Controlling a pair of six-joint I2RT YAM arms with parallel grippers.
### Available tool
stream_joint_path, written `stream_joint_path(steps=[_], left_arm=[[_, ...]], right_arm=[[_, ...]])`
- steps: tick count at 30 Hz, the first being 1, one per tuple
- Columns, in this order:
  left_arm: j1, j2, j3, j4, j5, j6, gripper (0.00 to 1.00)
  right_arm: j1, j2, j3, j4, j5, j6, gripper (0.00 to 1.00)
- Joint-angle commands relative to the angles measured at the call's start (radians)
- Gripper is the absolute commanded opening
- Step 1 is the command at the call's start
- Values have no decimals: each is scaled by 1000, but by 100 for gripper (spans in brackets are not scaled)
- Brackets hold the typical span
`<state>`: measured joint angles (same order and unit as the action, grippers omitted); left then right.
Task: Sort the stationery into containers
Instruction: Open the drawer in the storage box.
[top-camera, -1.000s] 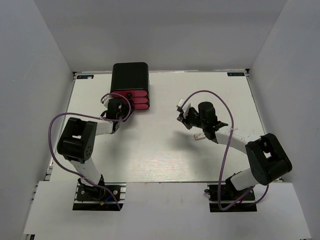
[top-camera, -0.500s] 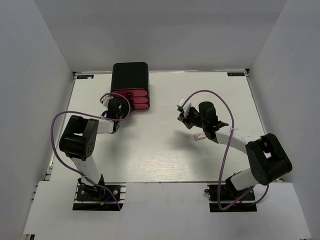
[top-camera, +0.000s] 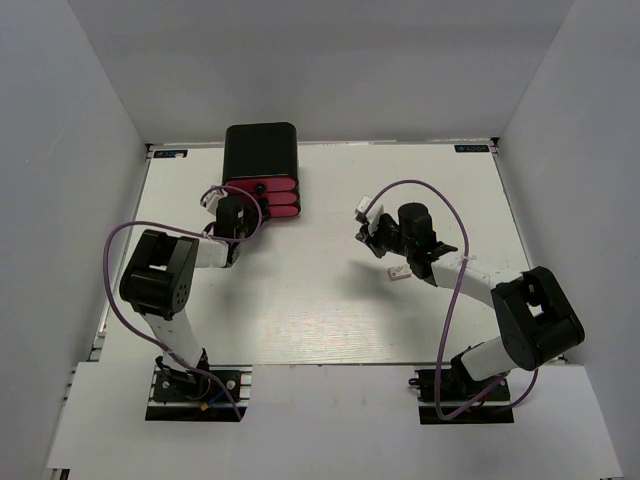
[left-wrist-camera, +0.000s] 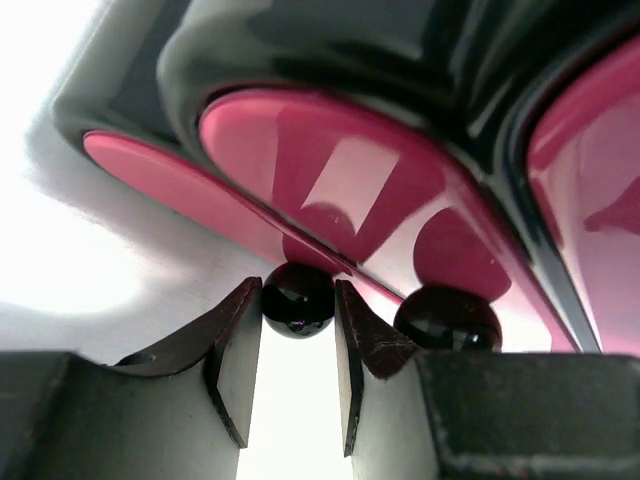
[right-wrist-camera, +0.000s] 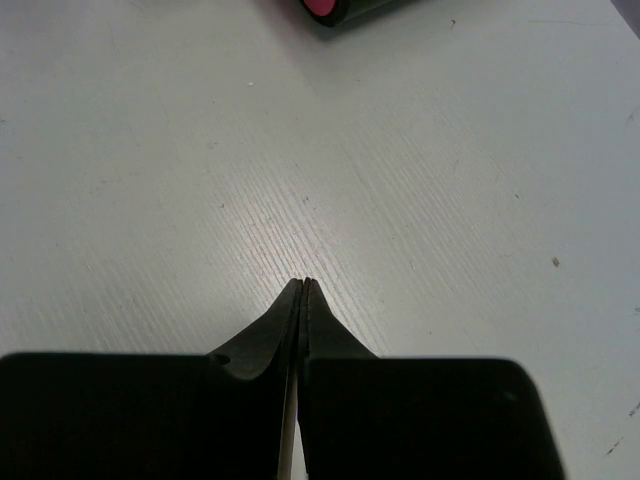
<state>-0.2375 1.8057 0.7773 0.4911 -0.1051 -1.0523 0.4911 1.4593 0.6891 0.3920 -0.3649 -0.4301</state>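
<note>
The container (top-camera: 260, 150) is a black rounded box at the back left, with stacked pink drawer fronts (top-camera: 273, 200) facing me. My left gripper (top-camera: 245, 208) is pressed up to those fronts. In the left wrist view both fingers touch the sides of one black round knob (left-wrist-camera: 297, 297), and a second knob (left-wrist-camera: 447, 318) sits free just to the right. A small white eraser block (top-camera: 397, 271) lies on the table beside my right arm. My right gripper (top-camera: 366, 236) hovers over bare table, and its fingertips (right-wrist-camera: 306, 285) are pressed together on nothing.
The white table (top-camera: 320, 300) is walled in by white panels on three sides. A purple cable loops off each wrist. A corner of the container (right-wrist-camera: 335, 10) shows at the top of the right wrist view.
The left jaws have narrowed onto the drawer knob and the left arm has shifted slightly. The right arm has barely moved.
</note>
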Motion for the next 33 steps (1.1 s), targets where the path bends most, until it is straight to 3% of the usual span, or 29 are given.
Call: stream_joint_path(steps=[1, 17, 20, 21, 23, 24, 28, 33], left_arm=[[-11, -49, -48, -6, -13, 3, 32], [-20, -223, -213, -26, 27, 51, 33], [-20, -223, -213, -46, 27, 60, 48], [-20, -223, -202, -46, 27, 70, 57], [-20, -223, -188, -69, 36, 81, 66], [-20, -232, -178, -69, 36, 90, 70], [-20, -282, -177, -108, 36, 115, 71], [-20, -391, -190, -166, 57, 149, 71]], right_arm=[[-6, -28, -14, 24, -2, -7, 0], [-5, -28, -22, 24, -23, -10, 0], [-5, -30, -17, -4, -69, -53, 13], [-6, -31, -10, -11, -81, -62, 24], [-5, -28, -5, -51, -120, -114, 33], [-5, -30, 3, -62, -143, -127, 43], [-5, -28, 48, -191, -251, -283, 64], [-8, -34, 66, -381, -383, -528, 64]])
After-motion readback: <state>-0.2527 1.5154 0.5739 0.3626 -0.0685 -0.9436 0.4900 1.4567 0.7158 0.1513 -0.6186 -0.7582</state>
